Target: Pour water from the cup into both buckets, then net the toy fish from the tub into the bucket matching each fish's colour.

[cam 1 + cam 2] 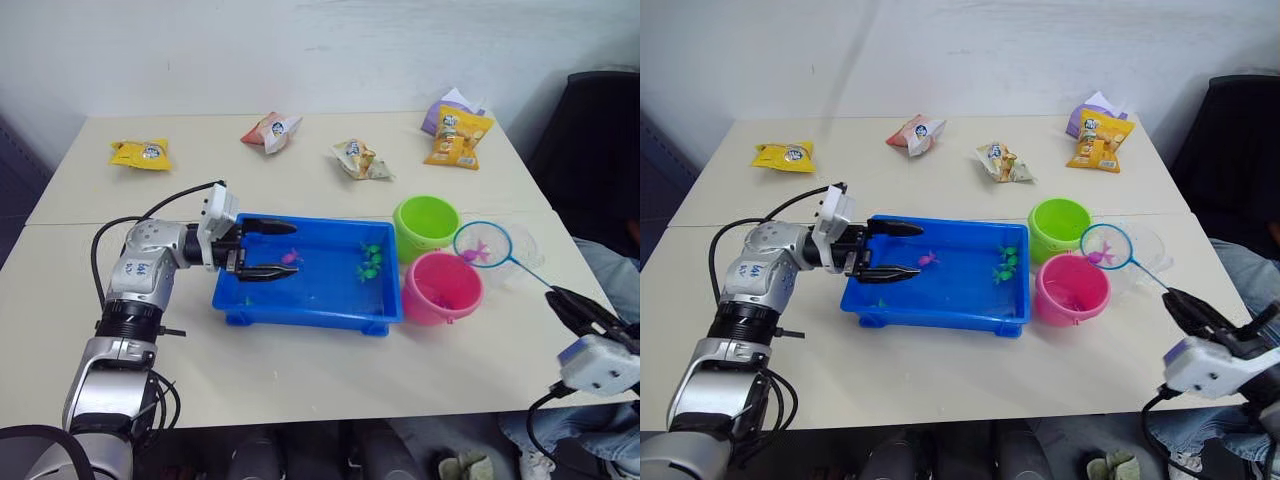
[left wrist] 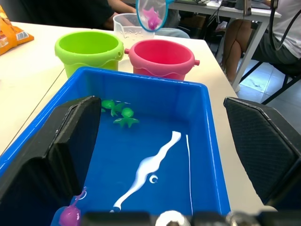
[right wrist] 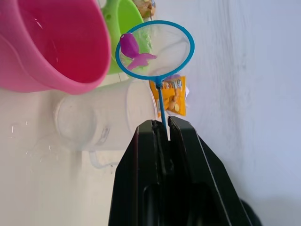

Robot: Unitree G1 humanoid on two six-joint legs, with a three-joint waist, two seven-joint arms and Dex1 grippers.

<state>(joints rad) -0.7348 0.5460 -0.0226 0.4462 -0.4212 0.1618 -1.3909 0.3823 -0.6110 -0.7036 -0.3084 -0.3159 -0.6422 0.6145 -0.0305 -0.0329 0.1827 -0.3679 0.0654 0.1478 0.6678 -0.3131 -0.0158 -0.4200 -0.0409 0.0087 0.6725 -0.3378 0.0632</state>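
Observation:
The blue tub (image 1: 300, 305) sits mid-table with water, green toy fish (image 1: 370, 262) and a pink fish (image 1: 290, 258) in it. My left gripper (image 1: 272, 250) is open over the tub's left end, one finger by the far rim and one inside. The lime green bucket (image 1: 425, 225) and pink bucket (image 1: 443, 287) stand right of the tub. My right gripper (image 3: 162, 123) is shut on the net's thin handle. The net's blue hoop (image 1: 483, 245) hangs above the pink bucket's far right side with a pink fish (image 3: 130, 49) in its mesh. The clear cup (image 3: 94, 117) stands just behind the hoop.
Snack packets lie along the far side of the table: yellow (image 1: 140, 153), red-white (image 1: 270, 131), pale (image 1: 362, 160), orange-yellow (image 1: 458, 138) and purple (image 1: 445, 108). A black chair (image 1: 590, 140) stands off the right edge. A seam (image 1: 100, 222) divides the two tabletops.

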